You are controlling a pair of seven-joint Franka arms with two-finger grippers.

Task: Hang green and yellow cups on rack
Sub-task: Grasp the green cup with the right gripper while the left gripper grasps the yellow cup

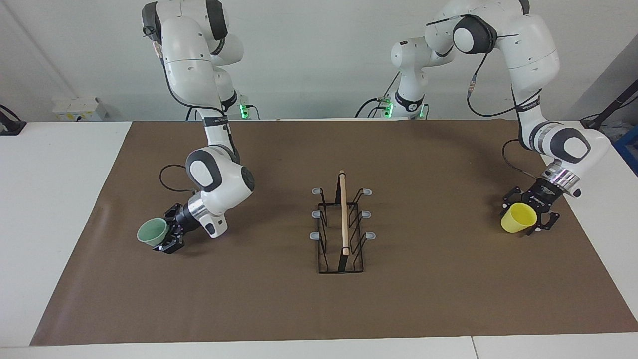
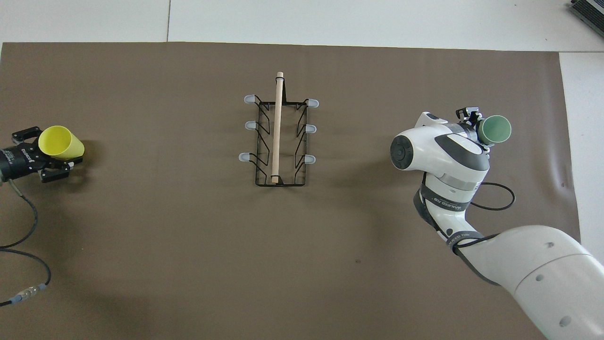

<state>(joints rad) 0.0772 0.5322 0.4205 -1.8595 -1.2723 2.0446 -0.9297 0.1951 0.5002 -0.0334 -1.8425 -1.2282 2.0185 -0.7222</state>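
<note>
The pale green cup (image 1: 153, 232) (image 2: 496, 129) is toward the right arm's end of the table. My right gripper (image 1: 168, 234) (image 2: 479, 130) is shut on its base. The cup is on its side, its mouth facing away from the rack (image 1: 343, 224) (image 2: 278, 132). The black wire rack with a wooden rod stands mid-mat with bare prongs. The yellow cup (image 1: 518, 218) (image 2: 59, 142) lies tilted on the mat toward the left arm's end. My left gripper (image 1: 526, 215) (image 2: 46, 153) is open, with a finger on either side of the yellow cup.
A brown mat (image 1: 428, 299) covers most of the white table. A black cable (image 2: 19, 226) trails from the left gripper over the mat's edge. Another cable (image 1: 172, 182) loops beside the right wrist.
</note>
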